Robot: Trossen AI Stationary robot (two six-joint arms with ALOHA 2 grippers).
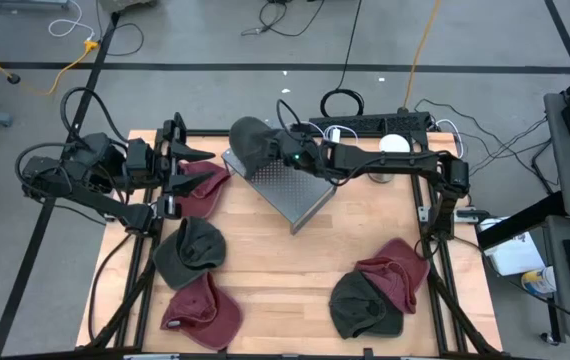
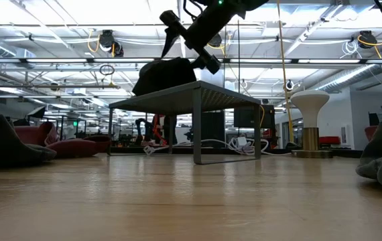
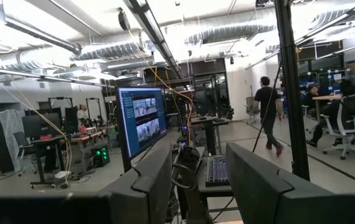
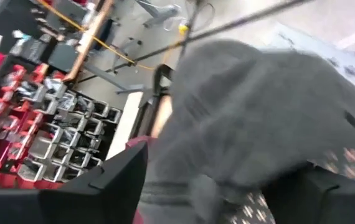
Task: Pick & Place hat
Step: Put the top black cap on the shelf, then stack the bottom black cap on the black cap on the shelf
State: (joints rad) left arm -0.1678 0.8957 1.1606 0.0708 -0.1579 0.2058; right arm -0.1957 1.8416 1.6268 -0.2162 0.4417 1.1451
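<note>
Resting on the wooden table (image 1: pixel 295 265), the perforated metal stand (image 1: pixel 287 188) carries the dark grey hat (image 1: pixel 252 143) on its far-left corner. My right pincer (image 1: pixel 277 146) hangs just above that hat with fingers spread wide, grasping nothing. My left pincer (image 1: pixel 187 168) waits at the table's left edge over a maroon hat (image 1: pixel 201 186), fingers partly apart and empty. More grey and maroon hats lie along the near edge.
</note>
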